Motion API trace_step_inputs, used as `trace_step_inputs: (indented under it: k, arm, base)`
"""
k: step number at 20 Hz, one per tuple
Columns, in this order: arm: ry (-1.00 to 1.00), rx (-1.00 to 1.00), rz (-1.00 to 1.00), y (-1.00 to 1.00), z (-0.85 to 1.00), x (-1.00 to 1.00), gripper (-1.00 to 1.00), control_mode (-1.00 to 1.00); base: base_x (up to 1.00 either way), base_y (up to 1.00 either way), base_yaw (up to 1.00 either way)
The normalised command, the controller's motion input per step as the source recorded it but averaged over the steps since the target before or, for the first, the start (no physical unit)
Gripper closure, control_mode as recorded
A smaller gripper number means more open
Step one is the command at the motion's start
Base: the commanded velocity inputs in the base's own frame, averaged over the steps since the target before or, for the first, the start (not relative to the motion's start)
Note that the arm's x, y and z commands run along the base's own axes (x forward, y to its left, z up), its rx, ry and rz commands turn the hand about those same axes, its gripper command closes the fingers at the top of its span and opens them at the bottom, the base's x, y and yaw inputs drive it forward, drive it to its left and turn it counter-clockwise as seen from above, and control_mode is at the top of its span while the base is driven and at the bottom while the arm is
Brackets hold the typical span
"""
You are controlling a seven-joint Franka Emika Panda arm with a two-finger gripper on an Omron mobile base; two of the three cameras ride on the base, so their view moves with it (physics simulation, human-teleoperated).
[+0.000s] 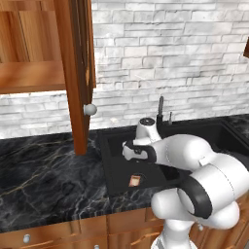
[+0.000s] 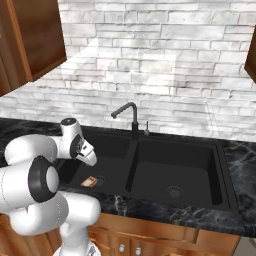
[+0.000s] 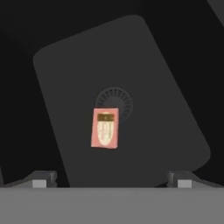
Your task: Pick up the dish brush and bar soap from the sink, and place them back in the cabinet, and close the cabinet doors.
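Note:
The bar soap (image 3: 105,128) lies flat on the floor of the left basin of the black sink (image 1: 113,165), just beside the round drain (image 3: 114,101). It is a pinkish block, also seen as the soap (image 1: 135,180) (image 2: 90,181). My gripper (image 3: 111,180) hangs above it, pointing down into the basin, open, with nothing between its wide-set fingertips (image 3: 41,179). The hand (image 2: 85,149) is well clear of the soap. The cabinet (image 1: 29,75) is up on the left with its door (image 1: 75,73) swung open. The dish brush is out of view.
The dark faucet (image 2: 131,117) stands behind the divider between the two basins. Black marble counter (image 1: 44,180) stretches left of the sink. The open door's round knob (image 1: 89,109) hangs over the counter near the sink's left rim. Wooden drawers (image 1: 58,233) run below.

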Motion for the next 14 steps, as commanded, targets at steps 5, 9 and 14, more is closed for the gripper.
trace_step_inputs:
  k: [5,9,14]
  arm:
    - [0.04,0.00,0.00,0.00,-0.23,0.03,-1.00,-1.00]
    - [0.01,0.00,0.00,0.00,-0.26,0.10,-1.00,-1.00]
    - [0.00,0.00,0.00,0.00,-0.27,0.09,-1.00,-1.00]
  base:
    - [0.00,0.00,0.00]
    - [0.00,0.00,0.00]
    - [0.00,0.00,0.00]
